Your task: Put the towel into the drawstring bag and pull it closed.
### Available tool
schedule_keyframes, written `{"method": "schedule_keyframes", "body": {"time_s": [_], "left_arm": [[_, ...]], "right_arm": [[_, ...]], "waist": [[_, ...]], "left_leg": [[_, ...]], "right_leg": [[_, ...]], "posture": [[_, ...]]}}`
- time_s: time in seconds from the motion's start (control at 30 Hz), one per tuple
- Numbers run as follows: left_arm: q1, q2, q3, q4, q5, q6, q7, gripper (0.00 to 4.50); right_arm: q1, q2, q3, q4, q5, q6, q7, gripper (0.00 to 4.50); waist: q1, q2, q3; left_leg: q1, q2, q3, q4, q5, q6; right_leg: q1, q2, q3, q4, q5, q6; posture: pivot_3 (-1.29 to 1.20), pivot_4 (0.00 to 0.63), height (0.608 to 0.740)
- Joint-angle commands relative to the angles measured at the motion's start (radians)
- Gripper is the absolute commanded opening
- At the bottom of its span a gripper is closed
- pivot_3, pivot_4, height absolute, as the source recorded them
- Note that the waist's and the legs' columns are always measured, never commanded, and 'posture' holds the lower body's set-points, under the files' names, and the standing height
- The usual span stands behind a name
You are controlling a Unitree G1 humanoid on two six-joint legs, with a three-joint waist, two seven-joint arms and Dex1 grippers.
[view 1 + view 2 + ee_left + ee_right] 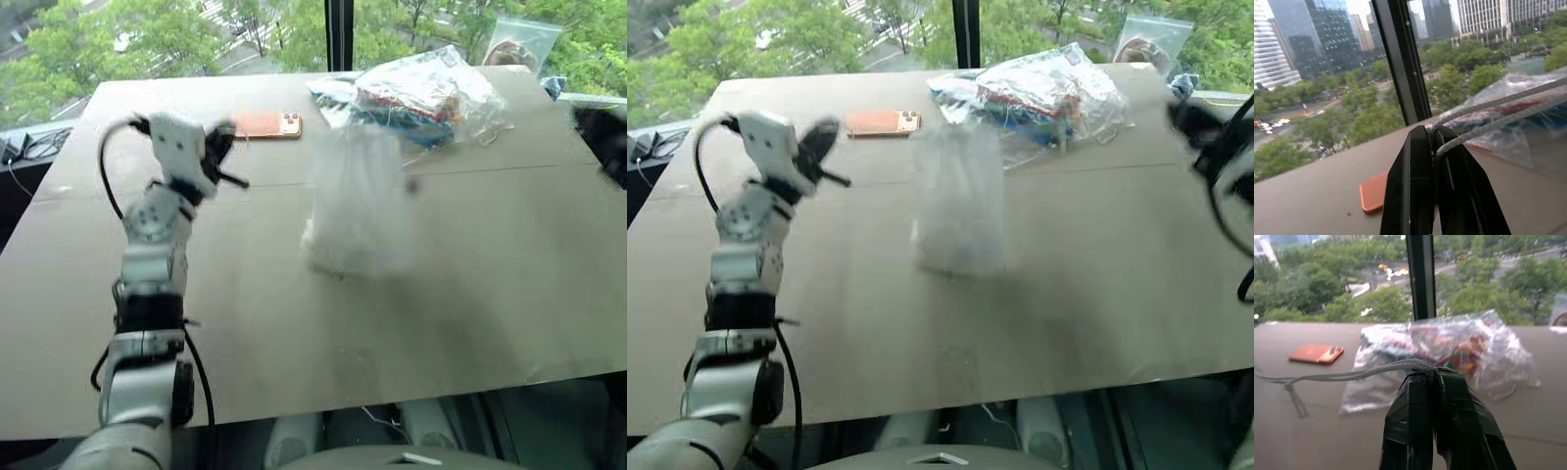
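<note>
While the bag (358, 201) hangs blurred over the middle of the table (470, 294), you have it strung between the two grippers by its cord. It reads as a thin, white, see-through rectangle, taller than wide, with a small dark spot showing through near its right edge; you cannot make out the towel as a shape. Its lower edge looks near the tabletop, but whether it touches you cannot tell.

Your left gripper (1434, 142) sits well to the left of the bag, and its black fingers are pressed together on the cord (1498, 110): two strands of braided white rope run out from between the tips toward the bag. Your right gripper (1434, 374) is out past the bag's right side, and its fingers, wrapped in black tape, are likewise clamped on a strand of the same cord, which trails away to a small knot.

Behind the bag, toward the window, lies a large crinkled clear plastic sack (416, 93) stuffed with colourful items, just beyond the bag's top edge. Left of that sack, and behind the bag on its left, a flat orange phone (266, 124) rests on the table. The table is a plain, matte tan surface with a faint seam across it.
</note>
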Motion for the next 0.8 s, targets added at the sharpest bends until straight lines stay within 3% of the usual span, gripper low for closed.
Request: {"method": "schedule_keyframes", "body": {"time_s": [0.03, 0.1, 0.13, 0.2, 0.23, 0.27, 0.4, 0.43, 0.6, 0.8], "left_arm": [[0.145, 0.031, -0.018, -0.218, -0.065, 0.113, -0.080, 0.02], [0.224, 0.047, -0.020, -0.266, -0.108, 0.190, -0.126, 0.02], [0.253, 0.057, -0.020, -0.274, -0.112, 0.198, -0.149, 0.00], [0.310, 0.078, 0.000, -0.282, -0.139, 0.234, -0.184, 0.65], [0.334, 0.092, 0.010, -0.290, -0.148, 0.241, -0.204, 0.93], [0.354, 0.105, 0.034, -0.303, -0.176, 0.265, -0.217, 1.52], [0.428, 0.161, 0.099, -0.348, -0.223, 0.306, -0.269, 3.35], [0.453, 0.170, 0.119, -0.362, -0.239, 0.318, -0.281, 3.36], [0.549, 0.172, 0.205, -0.438, -0.310, 0.395, -0.263, 3.36], [0.572, 0.141, 0.249, -0.497, -0.340, 0.435, -0.198, 3.36]], "right_arm": [[0.148, 0.048, 0.036, -0.237, 0.055, -0.022, 0.023, 0.00], [0.250, 0.031, 0.101, -0.292, -0.056, -0.066, 0.048, 0.00], [0.286, 0.018, 0.133, -0.305, -0.121, -0.088, 0.049, 0.68], [0.369, -0.001, 0.206, -0.310, -0.240, -0.161, 0.088, 0.99], [0.406, 0.003, 0.226, -0.310, -0.277, -0.198, 0.103, 1.42], [0.445, 0.010, 0.231, -0.314, -0.306, -0.234, 0.120, 2.05], [0.568, 0.023, 0.196, -0.352, -0.381, -0.343, 0.183, 3.95], [0.589, 0.031, 0.184, -0.357, -0.400, -0.371, 0.189, 4.39], [0.645, 0.091, 0.135, -0.345, -0.451, -0.453, 0.184, 4.39], [0.606, 0.139, 0.146, -0.302, -0.502, -0.492, 0.166, 4.39]], "waist": [[-0.003, 0.000, 0.000], [0.002, 0.000, 0.000], [0.004, 0.000, 0.000], [0.008, 0.000, 0.000], [0.010, 0.000, 0.001], [0.011, 0.000, 0.001], [0.021, 0.000, 0.001], [0.023, 0.000, 0.001], [0.024, 0.000, 0.001], [0.030, 0.000, 0.001]], "left_leg": [[0.001, 0.000, 0.000, 0.000, 0.000, 0.000], [0.002, 0.000, -0.001, 0.003, 0.000, 0.000], [0.003, 0.000, -0.001, 0.005, 0.000, 0.000], [0.008, 0.000, -0.001, 0.006, 0.000, 0.000], [0.014, 0.000, -0.001, 0.006, 0.000, 0.000], [0.023, 0.001, -0.001, 0.006, 0.000, 0.000], [0.025, 0.005, -0.001, 0.006, 0.000, 0.000], [0.025, 0.005, -0.001, 0.006, 0.000, 0.000], [0.023, 0.004, -0.002, 0.004, -0.001, -0.001], [0.021, 0.004, -0.004, 0.004, -0.001, -0.001]], "right_leg": [[0.000, 0.000, 0.001, 0.001, 0.000, 0.000], [0.000, 0.001, 0.000, 0.006, 0.000, 0.000], [0.002, 0.001, -0.001, 0.007, 0.000, 0.000], [0.007, 0.002, -0.002, 0.007, -0.001, 0.000], [0.013, 0.002, -0.001, 0.006, -0.003, 0.000], [0.022, 0.002, -0.002, 0.003, -0.006, 0.000], [0.026, 0.003, -0.005, -0.001, -0.006, 0.000], [0.026, 0.003, -0.004, -0.001, -0.006, 0.000], [0.025, 0.002, -0.005, -0.005, -0.006, 0.000], [0.026, 0.001, -0.008, -0.008, -0.006, 0.000]], "posture": [[0.00, 0.150, 0.740], [0.00, 0.150, 0.740], [0.00, 0.150, 0.740], [0.00, 0.150, 0.740], [0.00, 0.150, 0.740], [0.00, 0.150, 0.740], [0.00, 0.150, 0.740], [0.00, 0.150, 0.740], [0.00, 0.150, 0.740], [0.00, 0.150, 0.740]]}}
